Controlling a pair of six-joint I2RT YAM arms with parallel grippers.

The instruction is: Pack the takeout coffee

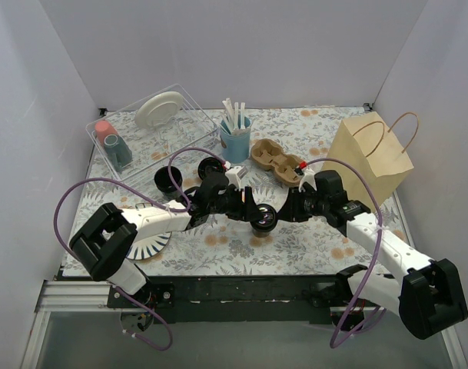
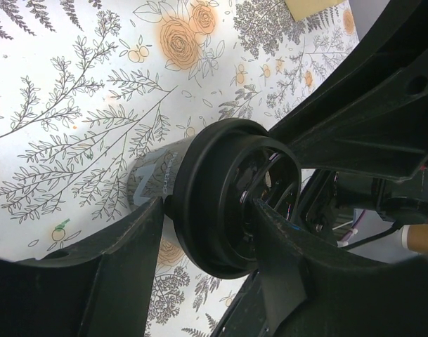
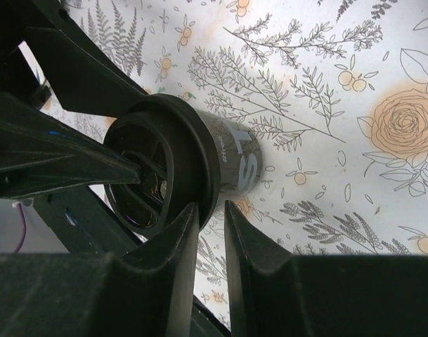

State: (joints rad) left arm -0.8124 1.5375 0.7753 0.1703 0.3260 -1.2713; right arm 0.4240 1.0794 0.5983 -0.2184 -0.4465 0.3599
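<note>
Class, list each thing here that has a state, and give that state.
Coffee cup: lid on.
Left tool: half open around coffee cup's rim.
Right tool: straddling the cup's rim, grip unclear.
Bag: standing upright.
Lidless cup: upright, open.
Blue cup: upright, holding sticks.

Bright, even light from above; shadows are soft. The cup (image 1: 263, 217) lid shines. Near fingers (image 3: 164, 281) look blurry.
</note>
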